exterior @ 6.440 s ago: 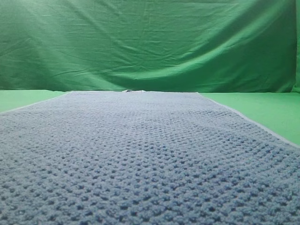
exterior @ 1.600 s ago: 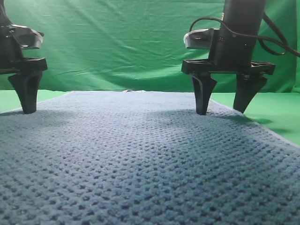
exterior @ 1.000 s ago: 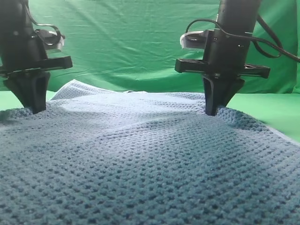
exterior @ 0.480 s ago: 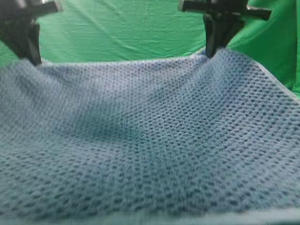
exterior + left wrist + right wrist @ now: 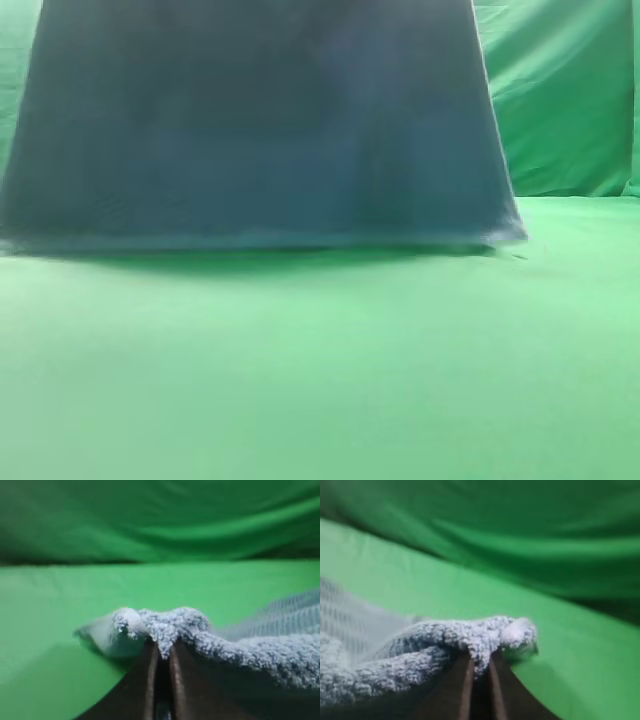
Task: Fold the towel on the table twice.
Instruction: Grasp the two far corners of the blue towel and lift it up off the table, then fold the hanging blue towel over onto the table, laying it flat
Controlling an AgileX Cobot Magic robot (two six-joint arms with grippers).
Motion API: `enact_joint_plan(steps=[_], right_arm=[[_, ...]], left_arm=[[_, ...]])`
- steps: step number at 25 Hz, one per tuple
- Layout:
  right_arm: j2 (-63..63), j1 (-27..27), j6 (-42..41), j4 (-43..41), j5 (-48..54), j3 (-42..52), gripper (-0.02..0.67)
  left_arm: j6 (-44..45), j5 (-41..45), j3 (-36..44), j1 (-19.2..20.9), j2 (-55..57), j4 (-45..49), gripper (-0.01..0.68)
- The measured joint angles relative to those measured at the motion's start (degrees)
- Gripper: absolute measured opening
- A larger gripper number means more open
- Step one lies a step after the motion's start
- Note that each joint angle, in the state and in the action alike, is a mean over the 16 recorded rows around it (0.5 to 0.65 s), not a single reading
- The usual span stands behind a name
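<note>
Backdrop cloth (image 5: 570, 100), wrinkled and green, filled everything behind my workspace, and it showed as a blurred band across the top of both wrist views. Below it lay the table (image 5: 320, 380), a smooth matte green surface running from the near edge of the high view back to the foot of the cloth.

The towel (image 5: 260, 130) came next in size — a broad blue-grey sheet that hung in front of the high camera, dark and blurred there, so its weave could not be made out in that view. Its lower edge ran nearly level just above the table, with a band of shadow on the green beneath it; whether that edge touched the surface I could not tell. A thin pale hem traced its right side, slanting down to the lower right corner. Its upper part ran out of the top of the picture, and neither of my arms showed in that view.

The wrist cameras showed the grip. My left gripper (image 5: 161, 652) was clamped on a bunched, fluffy fold of the towel, its two dark fingers (image 5: 145, 685) pressed together with cloth welling over their tips and trailing off to the right. My right gripper (image 5: 479, 667) was closed the same way on another bunch — the cloth there trailed off to the left.
</note>
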Motion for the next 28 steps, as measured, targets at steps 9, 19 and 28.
enact_joint_plan(steps=[9,19,28], right_arm=[[0.6,-0.2,-5.2,-0.3,-5.1,-5.4,0.0],[0.5,-0.6,-5.7,-0.3,6.0,-3.7,0.0],[-8.1,-0.5,-4.0,-0.1,7.7,9.8,0.0]], left_arm=[[0.1,-4.6,-4.1,0.0,0.3,-1.6,0.0],[0.4,6.0,-3.3,0.0,0.5,-1.5,0.0],[0.6,11.4,-0.5,-2.1,-2.5,0.8,0.0]])
